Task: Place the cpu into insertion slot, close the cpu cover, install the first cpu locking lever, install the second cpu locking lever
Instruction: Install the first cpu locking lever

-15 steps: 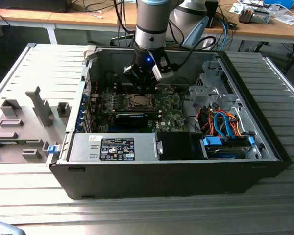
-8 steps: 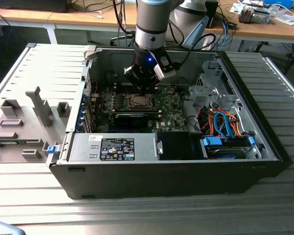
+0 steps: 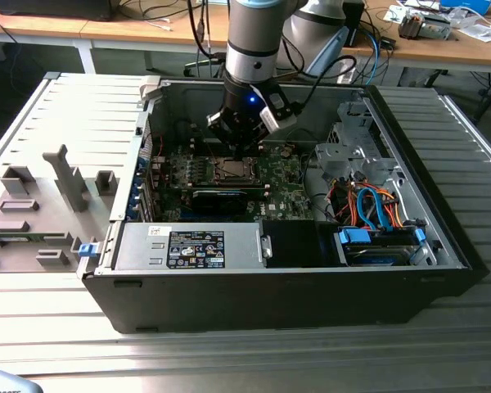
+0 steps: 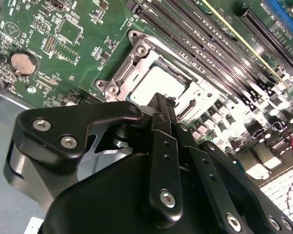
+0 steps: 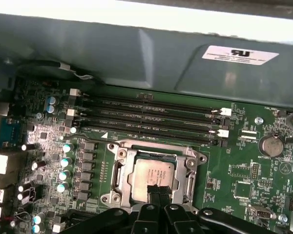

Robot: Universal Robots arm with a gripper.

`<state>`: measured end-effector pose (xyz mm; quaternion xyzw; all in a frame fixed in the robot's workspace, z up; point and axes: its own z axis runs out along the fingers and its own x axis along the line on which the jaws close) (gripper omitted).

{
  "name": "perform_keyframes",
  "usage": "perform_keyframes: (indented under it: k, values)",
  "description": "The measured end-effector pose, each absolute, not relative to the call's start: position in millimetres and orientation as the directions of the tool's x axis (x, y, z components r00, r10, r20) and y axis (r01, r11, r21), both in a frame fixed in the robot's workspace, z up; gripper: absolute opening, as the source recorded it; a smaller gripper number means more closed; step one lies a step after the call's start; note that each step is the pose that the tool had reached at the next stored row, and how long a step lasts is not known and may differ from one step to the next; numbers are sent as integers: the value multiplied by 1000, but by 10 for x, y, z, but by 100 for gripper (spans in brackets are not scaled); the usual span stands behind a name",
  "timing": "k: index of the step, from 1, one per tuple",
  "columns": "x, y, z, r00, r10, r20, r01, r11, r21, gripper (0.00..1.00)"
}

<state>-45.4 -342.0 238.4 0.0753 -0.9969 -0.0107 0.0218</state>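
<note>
One claw point(image 5: 156, 192) above the insertion slot point(image 5: 118, 173)
We hold its fingers pressed together over the cpu point(image 5: 151, 176), which already lies flat inside.

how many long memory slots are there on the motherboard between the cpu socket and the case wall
4. The memory slots lie side by side in a parallel row between the insertion slot and the case wall in the first wrist view. More lie on the other side of the socket, mostly out of sight there.
</note>
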Motion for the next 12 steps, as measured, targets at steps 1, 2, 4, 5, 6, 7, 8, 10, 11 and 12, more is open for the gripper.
perform_keyframes:
  k: [1,2,4,5,6,7,8,10,11,12]
  values:
    - [-454,-3420,2384,-986,-160,42,-159,987,25,11]
    - [-454,-3420,2384,-985,-168,42,-167,986,25,11]
    - [-454,-3420,2384,-982,-183,42,-182,983,25,11]
    - [-454,-3420,2384,-979,-199,42,-198,980,25,11]
    - [-454,-3420,2384,-978,-205,42,-205,979,25,11]
    - [-454,-3420,2384,-976,-214,42,-213,977,25,11]
    - [-454,-3420,2384,-973,-226,42,-225,974,25,11]
    - [-454,-3420,2384,-969,-242,42,-242,970,25,11]
    - [-454,-3420,2384,-967,-250,42,-249,968,25,11]
    - [-454,-3420,2384,-965,-257,42,-256,966,24,11]
